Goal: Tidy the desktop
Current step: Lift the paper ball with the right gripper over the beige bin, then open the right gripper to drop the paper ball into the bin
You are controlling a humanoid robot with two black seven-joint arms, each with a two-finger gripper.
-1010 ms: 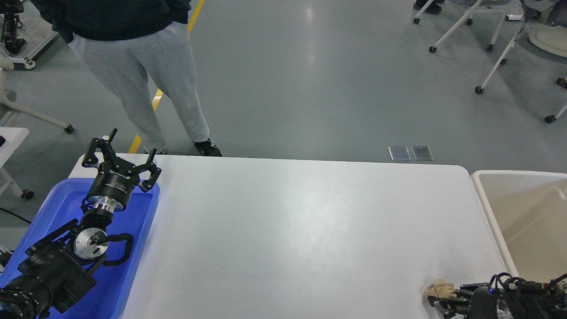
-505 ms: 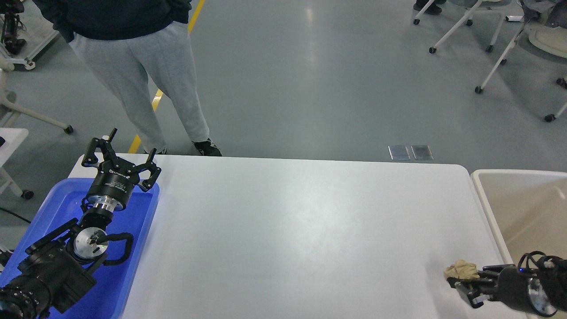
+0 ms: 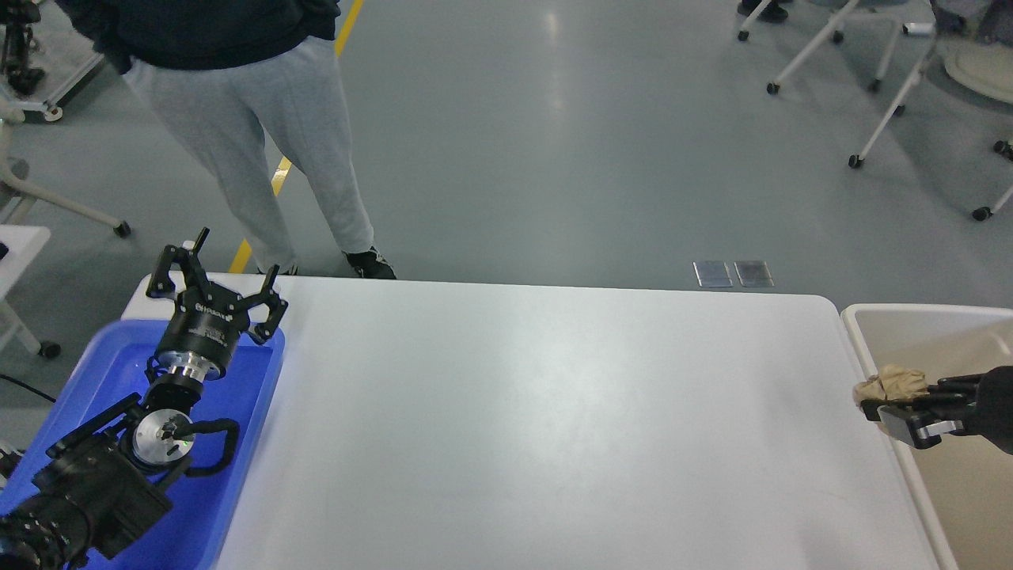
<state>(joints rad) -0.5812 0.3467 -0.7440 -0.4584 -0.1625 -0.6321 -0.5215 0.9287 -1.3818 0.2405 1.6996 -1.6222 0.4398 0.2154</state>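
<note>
The white desktop (image 3: 538,412) fills the middle of the head view. My right gripper (image 3: 890,402) comes in from the right and is shut on a crumpled tan paper wad (image 3: 893,385), held over the beige bin's left rim at the desktop's right edge. My left gripper (image 3: 231,257) is open and empty, raised above the far end of the blue tray (image 3: 229,459) at the desktop's left side.
The beige bin (image 3: 934,332) stands against the desktop's right edge. A person in grey trousers (image 3: 261,134) stands just beyond the far left corner. Wheeled chairs (image 3: 870,71) stand at the far right on the grey floor.
My right gripper has carried the paper wad from the desktop's near right corner up and to the right, over the bin's rim. The left arm has not moved.
</note>
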